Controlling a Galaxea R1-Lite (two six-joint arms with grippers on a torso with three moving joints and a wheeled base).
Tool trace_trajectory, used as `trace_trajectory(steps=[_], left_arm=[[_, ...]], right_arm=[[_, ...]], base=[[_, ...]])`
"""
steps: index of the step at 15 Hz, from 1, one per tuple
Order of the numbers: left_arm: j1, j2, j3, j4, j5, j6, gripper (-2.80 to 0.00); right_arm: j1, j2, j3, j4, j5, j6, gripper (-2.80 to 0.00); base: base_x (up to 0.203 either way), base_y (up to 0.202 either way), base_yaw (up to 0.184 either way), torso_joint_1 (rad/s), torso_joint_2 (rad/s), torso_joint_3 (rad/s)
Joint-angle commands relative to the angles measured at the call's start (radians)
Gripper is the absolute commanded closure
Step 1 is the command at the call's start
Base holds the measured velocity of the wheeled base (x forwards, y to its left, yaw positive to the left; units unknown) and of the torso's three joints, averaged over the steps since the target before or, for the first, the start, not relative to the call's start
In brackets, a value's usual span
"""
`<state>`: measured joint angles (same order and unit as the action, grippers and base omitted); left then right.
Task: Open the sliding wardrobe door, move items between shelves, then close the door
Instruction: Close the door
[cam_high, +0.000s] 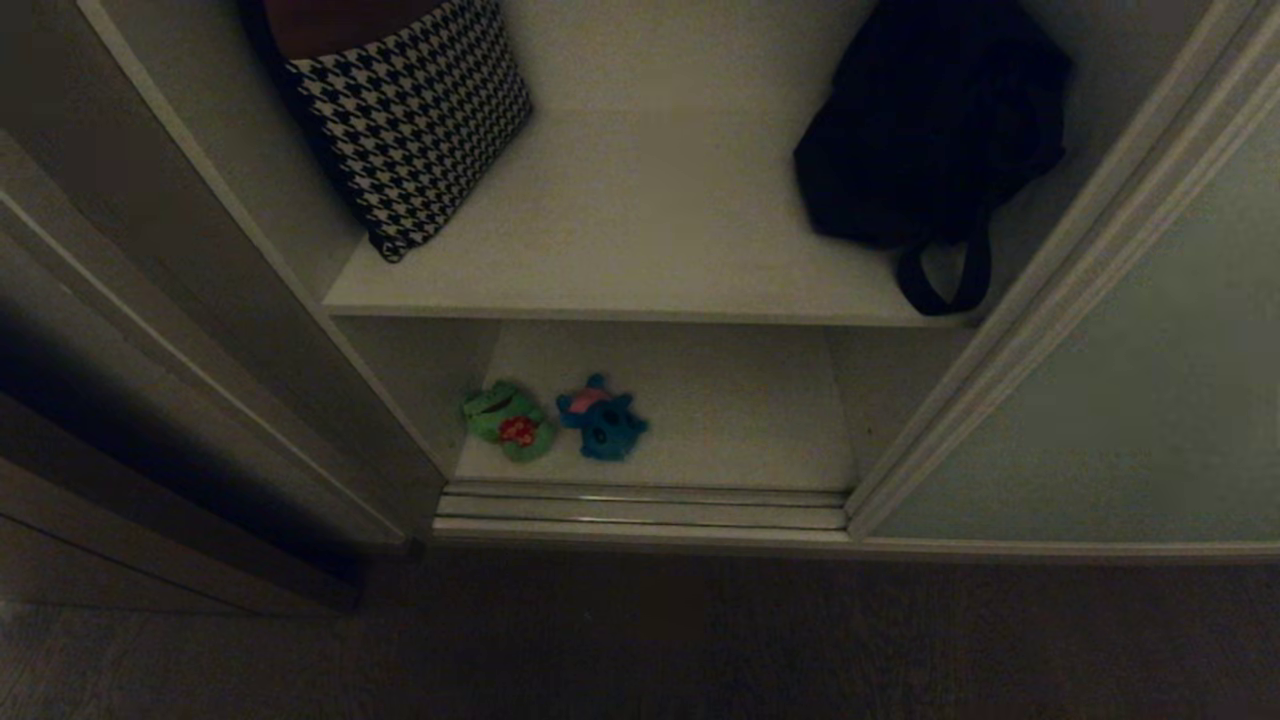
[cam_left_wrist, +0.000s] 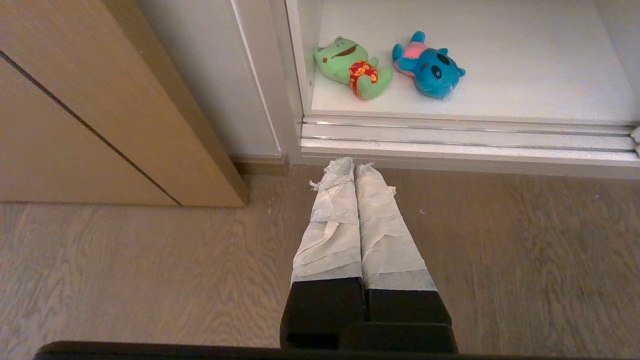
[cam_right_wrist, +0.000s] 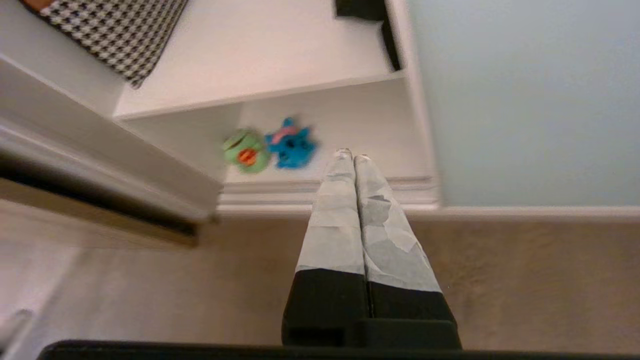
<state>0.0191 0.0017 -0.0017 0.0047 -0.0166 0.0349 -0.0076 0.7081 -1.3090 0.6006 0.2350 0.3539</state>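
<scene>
The sliding wardrobe door (cam_high: 1120, 400), a pale grey-green panel, stands slid to the right, and the wardrobe is open. Two plush items lie side by side at the left front of the lower shelf (cam_high: 720, 420): a green one (cam_high: 508, 421) with a red spot and a blue one (cam_high: 603, 418) with a pink patch. The upper shelf (cam_high: 640, 230) sits above them. My left gripper (cam_left_wrist: 355, 164) hangs shut and empty above the floor before the door track. My right gripper (cam_right_wrist: 351, 154) is shut and empty, in front of the opening, apart from the toys. Neither arm shows in the head view.
A houndstooth cushion (cam_high: 415, 110) leans at the upper shelf's left, a black strapped bag (cam_high: 925, 130) at its right. The door track (cam_high: 640, 505) runs along the wardrobe's base. Brown wooden panelling (cam_left_wrist: 90, 115) stands to the left, wood floor (cam_high: 640, 640) in front.
</scene>
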Motion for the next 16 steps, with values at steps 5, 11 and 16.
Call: trace_trajectory(steps=[5,11,16], left_arm=[[0.001,0.001,0.000,0.000,0.000,0.000,0.00],[0.001,0.001,0.000,0.000,0.000,0.000,0.00],[-0.001,0.001,0.000,0.000,0.000,0.000,0.00]], right_arm=[[-0.363,0.243,-0.003,-0.054,0.523,0.008,0.00],[-0.399,0.392,0.015,-0.159,0.671,0.001,0.00],[-0.341,0.496,-0.017,-0.227,0.602,0.004,0.00]], base=[[0.000,0.000,0.000,0.000,0.00,0.000],[0.000,0.000,0.000,0.000,0.00,0.000],[0.000,0.000,0.000,0.000,0.00,0.000]])
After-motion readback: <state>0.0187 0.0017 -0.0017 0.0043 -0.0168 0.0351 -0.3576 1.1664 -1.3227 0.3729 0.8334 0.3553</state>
